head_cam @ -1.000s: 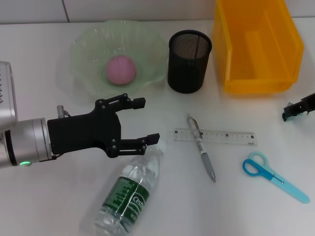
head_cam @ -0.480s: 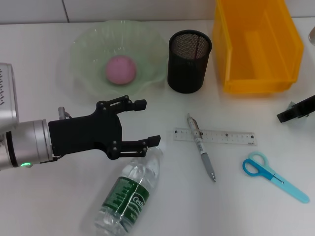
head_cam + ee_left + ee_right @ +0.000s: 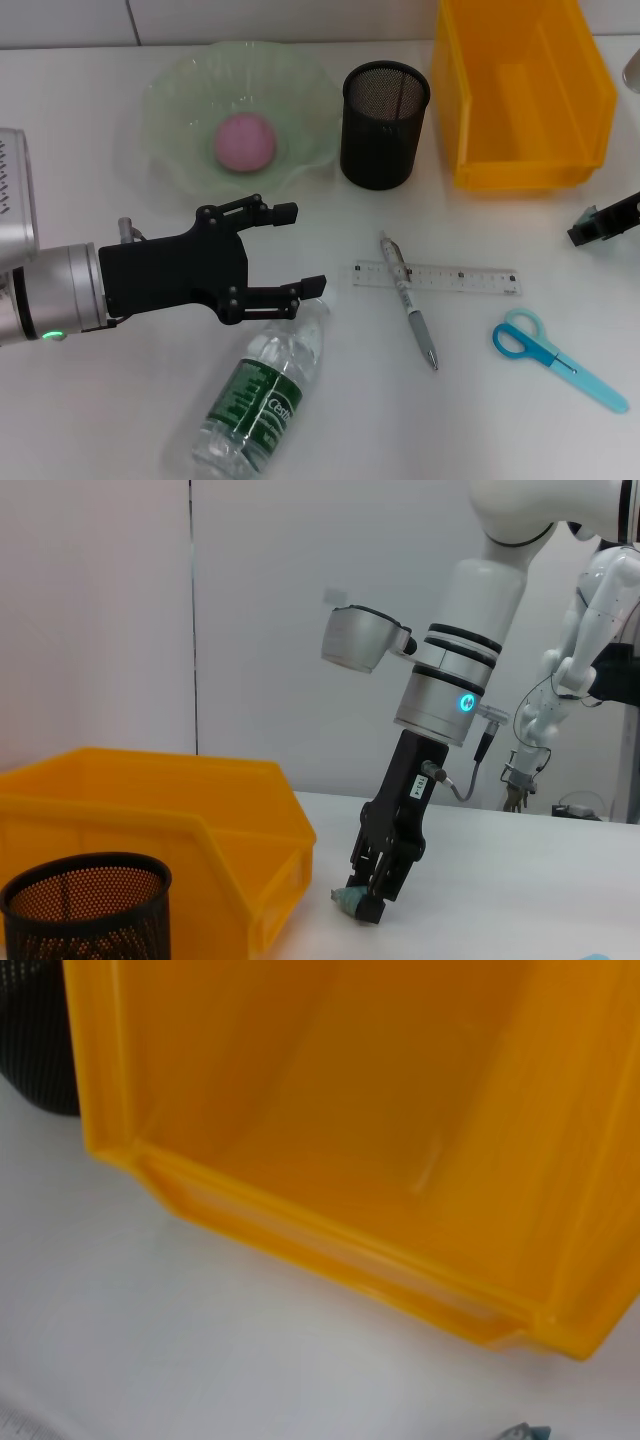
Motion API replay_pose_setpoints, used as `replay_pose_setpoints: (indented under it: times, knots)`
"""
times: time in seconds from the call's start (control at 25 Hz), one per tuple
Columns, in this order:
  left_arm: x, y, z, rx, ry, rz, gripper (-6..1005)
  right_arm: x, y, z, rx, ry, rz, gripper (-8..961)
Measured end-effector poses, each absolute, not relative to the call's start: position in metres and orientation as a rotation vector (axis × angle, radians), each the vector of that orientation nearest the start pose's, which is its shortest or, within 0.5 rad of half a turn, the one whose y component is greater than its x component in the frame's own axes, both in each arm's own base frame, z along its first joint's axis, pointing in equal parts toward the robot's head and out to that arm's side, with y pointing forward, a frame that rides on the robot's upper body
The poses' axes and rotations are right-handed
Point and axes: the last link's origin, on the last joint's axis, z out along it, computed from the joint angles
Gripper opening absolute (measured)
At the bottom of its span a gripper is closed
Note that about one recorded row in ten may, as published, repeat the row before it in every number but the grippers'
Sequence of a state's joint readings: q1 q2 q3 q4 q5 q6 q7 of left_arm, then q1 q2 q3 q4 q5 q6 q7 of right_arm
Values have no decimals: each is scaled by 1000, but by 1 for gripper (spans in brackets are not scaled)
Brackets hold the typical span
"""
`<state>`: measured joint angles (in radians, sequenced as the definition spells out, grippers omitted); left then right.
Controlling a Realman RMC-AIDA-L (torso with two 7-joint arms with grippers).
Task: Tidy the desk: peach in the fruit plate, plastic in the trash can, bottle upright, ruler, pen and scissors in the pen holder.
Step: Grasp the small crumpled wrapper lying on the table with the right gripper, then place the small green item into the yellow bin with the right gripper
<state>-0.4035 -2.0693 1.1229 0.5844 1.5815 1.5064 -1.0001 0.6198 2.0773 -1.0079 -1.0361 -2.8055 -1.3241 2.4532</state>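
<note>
since a second ago only the right gripper [image 3: 600,224] at the frame's right edge shifted, pinching a small bluish plastic scrap [image 3: 345,901] beside the yellow bin [image 3: 523,95]; lift it over the rim before releasing. left gripper [image 3: 290,250] hovers spread above the lying clear bottle [image 3: 262,388].

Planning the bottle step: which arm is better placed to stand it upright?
Left. Its open tool hovers right by the lying bottle's neck, while the right tool is far across the desk beside the yellow bin.

Right gripper [image 3: 366,905] down at the tabletop, pinching a small teal scrap [image 3: 343,901]. Yellow bin [image 3: 150,825] at 11 o'clock of it. Black mesh cup [image 3: 85,905] at 10 o'clock.
</note>
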Motion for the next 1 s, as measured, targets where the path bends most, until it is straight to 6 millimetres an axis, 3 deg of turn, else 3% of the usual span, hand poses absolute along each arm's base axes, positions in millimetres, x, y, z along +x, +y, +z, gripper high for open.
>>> replay_pose_setpoints:
  times: [0.12,0.44,0.56,0.6,0.68,0.8,0.96,1.0]
  knots:
    - [-254,293,-38,-2766,-204,-828,869,279,380,38,-2249,1198,-432,398]
    - [-255,294,-37,-2766,-204,-826,869,252,378,66,-2235,1142,-379,380]
    - [-255,294,-37,-2766,-203,-827,869,231,376,79,-2246,1107,-309,380]
    - [-255,294,-37,-2766,-203,-827,869,212,377,89,-2263,1053,-228,380]
    - [-255,294,-37,-2767,-203,-827,869,204,378,93,-2267,1026,-184,380]
    - [-254,294,-37,-2767,-201,-827,869,179,399,106,-2219,903,-27,379]
    - [-253,294,-38,-2769,-196,-831,870,180,421,95,-2206,879,-6,379]
    - [-253,294,-38,-2769,-195,-832,870,186,433,83,-2208,867,-6,379]
